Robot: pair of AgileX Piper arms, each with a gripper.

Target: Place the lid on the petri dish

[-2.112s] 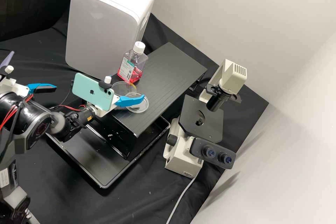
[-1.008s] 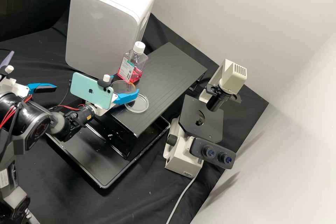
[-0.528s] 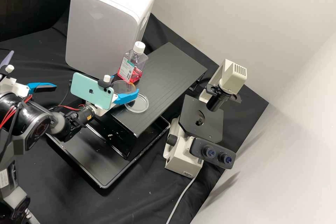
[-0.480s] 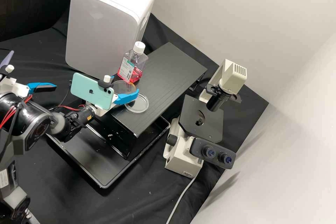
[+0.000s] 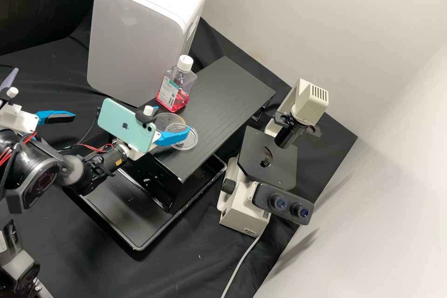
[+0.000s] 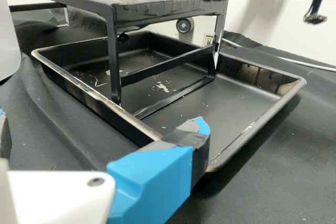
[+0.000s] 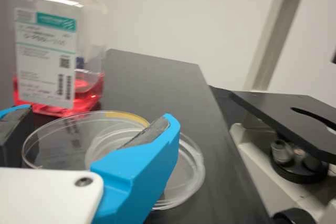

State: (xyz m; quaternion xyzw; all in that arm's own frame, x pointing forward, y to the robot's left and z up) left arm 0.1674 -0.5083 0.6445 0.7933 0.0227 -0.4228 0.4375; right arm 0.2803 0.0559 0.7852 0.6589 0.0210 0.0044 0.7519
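The clear petri dish (image 5: 187,140) (image 7: 184,163) lies on the near end of the black raised platform (image 5: 223,98). My right gripper (image 5: 174,130) (image 7: 94,116), which carries a teal phone on its wrist, is shut on the clear lid (image 5: 165,121) (image 7: 68,135). It holds the lid just above the platform, partly overlapping the dish's left side. My left gripper (image 5: 55,115) (image 6: 100,124) hangs at the far left, open and holding nothing, low beside the black tray (image 6: 252,93).
A flask of red liquid (image 5: 174,86) (image 7: 52,56) stands on the platform right behind the lid. A white box-shaped device (image 5: 139,28) sits at the back left and a microscope (image 5: 274,158) to the right. The black tray (image 5: 139,223) lies under the platform.
My right gripper has carried the lid a little to the right, toward the dish. The left arm has stayed still.
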